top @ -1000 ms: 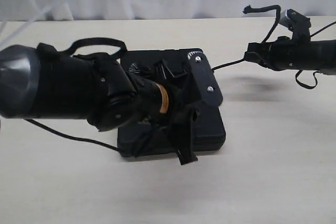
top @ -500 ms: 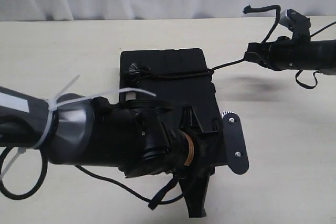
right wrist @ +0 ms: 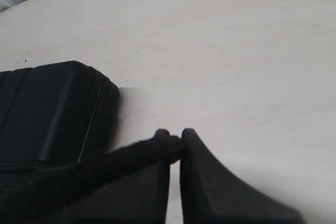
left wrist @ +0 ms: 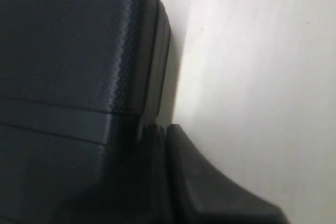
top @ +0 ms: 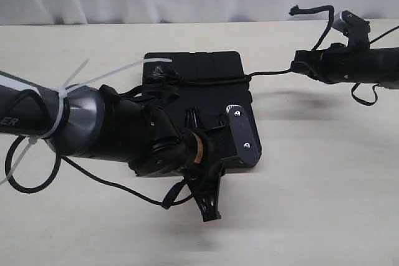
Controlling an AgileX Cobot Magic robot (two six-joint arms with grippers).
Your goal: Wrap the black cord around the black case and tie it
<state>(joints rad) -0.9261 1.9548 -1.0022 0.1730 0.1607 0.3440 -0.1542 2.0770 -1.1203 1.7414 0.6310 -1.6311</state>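
The black case [top: 209,63] lies flat in the middle of the table, and its corner also shows as case [left wrist: 63,51] and case [right wrist: 47,114]. The black cord [top: 212,81] crosses the lid from a knotted bunch near the case's far left corner to my right gripper [top: 298,66]. That gripper [right wrist: 176,140] is shut on the cord [right wrist: 105,163] just right of the case. My left gripper [top: 209,213] hangs off the case's near edge, jaws shut [left wrist: 160,129], with nothing seen between them. The left arm hides the case's near left part.
A white zip tie [top: 75,85] sticks out from the left arm. A thin black line [top: 118,188] loops on the table under that arm; whether it is cord or cable I cannot tell. The cord's loose end [top: 312,10] arcs above the right gripper.
The left arm swung from over the case down past its near edge, then came back up a little. The cord across the lid came into view. The right arm stayed still.
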